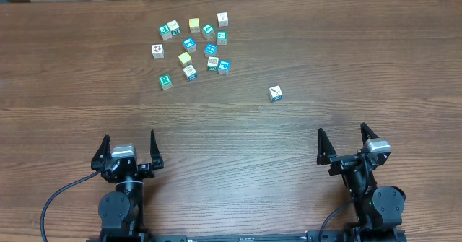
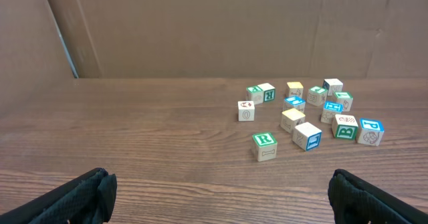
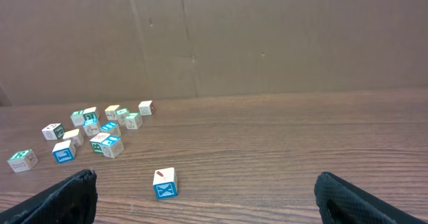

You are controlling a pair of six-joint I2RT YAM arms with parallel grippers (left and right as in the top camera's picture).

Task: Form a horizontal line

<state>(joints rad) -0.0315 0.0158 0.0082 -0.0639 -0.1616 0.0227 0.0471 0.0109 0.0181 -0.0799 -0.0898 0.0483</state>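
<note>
1. Wood-grain table (image 1: 375, 61), with a cardboard wall (image 2: 200, 30) behind it, carries only blocks.
2. No line is formed yet. The cubes (image 1: 189, 45) lie in a loose cluster at the far left-centre, turned every way, and none form a straight row.
3. One lone cube (image 1: 275, 92) sits well apart from them, nearer the right arm.
4. The left gripper (image 1: 128, 137) and right gripper (image 1: 342, 130) hang at the near edge, jaws spread wide and empty. This is probably a rest pose before the first reach.
5. Nothing blocks the way to the cluster. The crowding inside it is the likely snag, since fingers around one cube could nudge its neighbours.
</note>
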